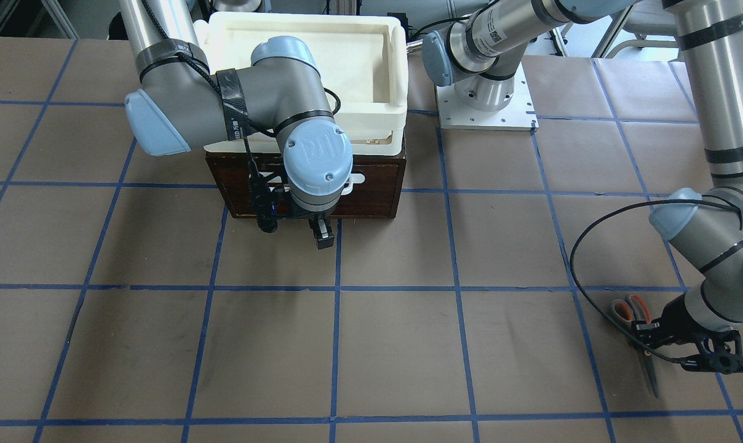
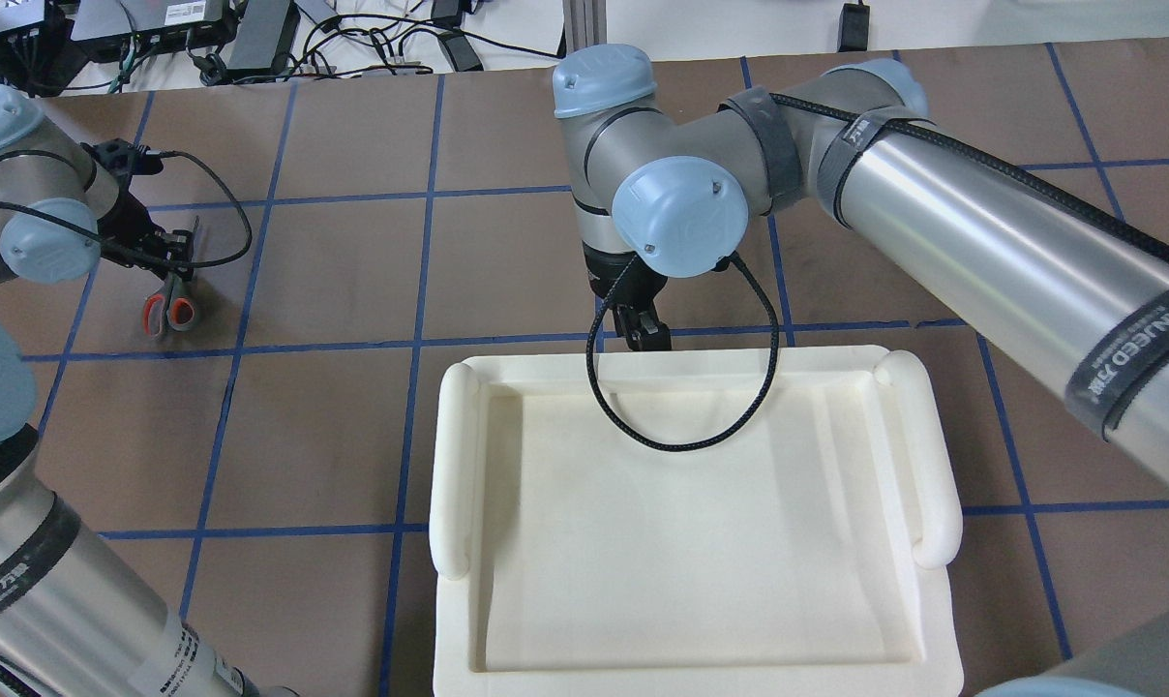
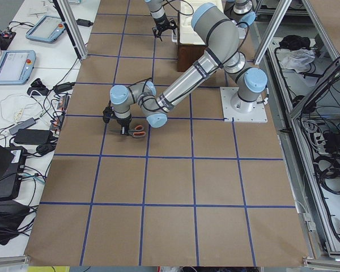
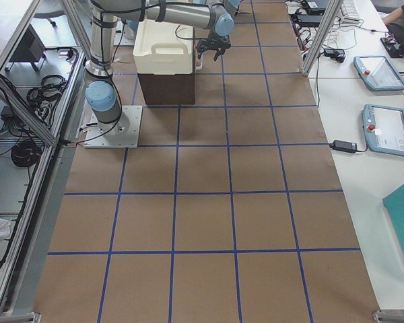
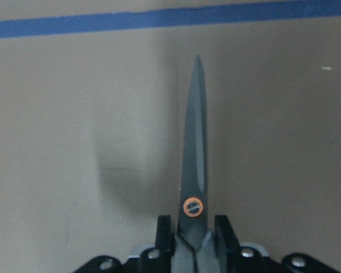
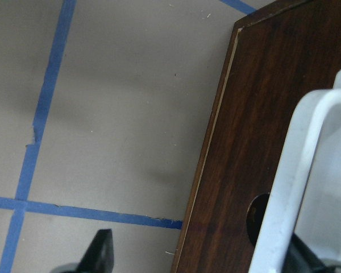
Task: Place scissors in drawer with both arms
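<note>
Slip hazard at scissors [image 5: 194, 148]: flat on bench [image 1: 408, 344], well apart from drawer [image 1: 377, 184], blades together. Left claw [image 5: 194, 227] astride them at pivot screw, fingers [image 5: 166, 227] close against both flanks; firm clamping not confirmable from these views. Expect rotation or drop on lift with grip on smooth metal off balance point. Right claw [image 1: 322, 235] spread wide at drawer front, white handle [image 6: 287, 187] beside its fingers, nothing gripped. Drawer apparently closed; expect sliding of whole box, or shifting of cream tray [image 1: 396, 74] stacked on top, under off-axis pull. Count: one pair of scissors, one drawer, one handle, one tray, one left arm [image 1: 725, 111], one right arm [image 1: 261, 98], two claws.
</note>
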Robot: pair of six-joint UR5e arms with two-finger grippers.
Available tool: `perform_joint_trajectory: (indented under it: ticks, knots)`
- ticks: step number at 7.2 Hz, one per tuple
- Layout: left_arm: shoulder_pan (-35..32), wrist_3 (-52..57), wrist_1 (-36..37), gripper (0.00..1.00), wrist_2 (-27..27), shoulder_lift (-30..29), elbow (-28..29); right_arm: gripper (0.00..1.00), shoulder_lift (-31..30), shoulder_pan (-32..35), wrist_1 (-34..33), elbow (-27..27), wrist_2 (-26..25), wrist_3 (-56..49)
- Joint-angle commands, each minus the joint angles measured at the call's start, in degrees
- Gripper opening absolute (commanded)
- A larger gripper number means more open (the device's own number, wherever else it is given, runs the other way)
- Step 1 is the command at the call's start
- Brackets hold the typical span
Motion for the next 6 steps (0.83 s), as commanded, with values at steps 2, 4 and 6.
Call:
perform_joint_trajectory:
  ticks: [2, 4, 6]
  knots:
    - [-1.6, 0.9, -7.3, 0.16, -0.5, 5.8, -0.1, 1.0, 0.8, 0.0, 0.1, 0.1, 0.2, 0.1]
    - [-5.1, 7.6, -14.4, 0.16, -0.2, 11.6, 0.2, 1.0, 0.7, 0.0, -0.1, 0.0, 0.0, -0.6]
    - [-8.0, 26.0, -16.7, 0.16, 2.2, 16.1, 0.3, 1.0, 0.7, -0.5, -4.4, -0.5, -1.0, -4.9]
